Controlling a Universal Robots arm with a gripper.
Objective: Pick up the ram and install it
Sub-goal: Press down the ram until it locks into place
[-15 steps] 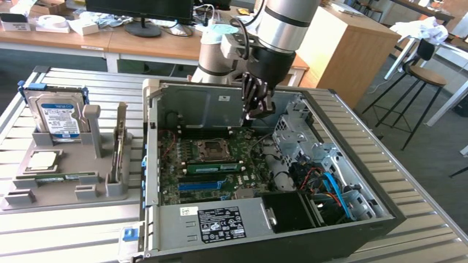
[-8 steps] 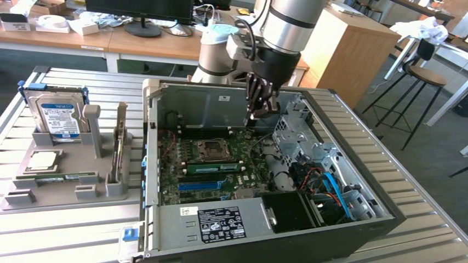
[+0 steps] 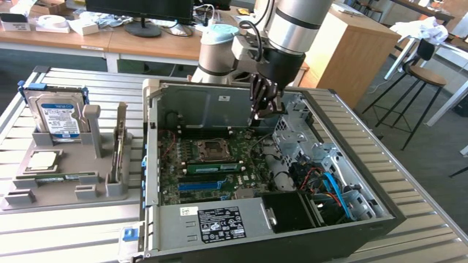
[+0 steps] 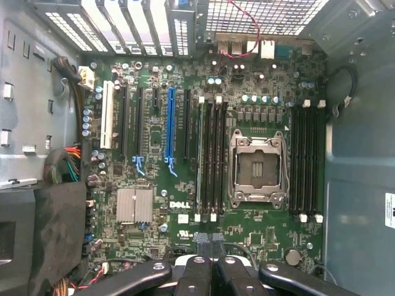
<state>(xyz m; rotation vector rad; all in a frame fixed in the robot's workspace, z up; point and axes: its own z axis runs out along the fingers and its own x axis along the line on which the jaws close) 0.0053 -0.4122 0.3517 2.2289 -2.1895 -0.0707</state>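
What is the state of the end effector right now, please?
End effector: closed, nothing seen in its grasp, hanging above the open computer case.

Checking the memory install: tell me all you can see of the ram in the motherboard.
The ram is a long, narrow green circuit-board stick with a pale label and dark chips. It stands on edge in a slot of the motherboard, between the open processor socket and the blue slot. The gripper hangs above, shut, apart from it. Its latches are too small to judge.
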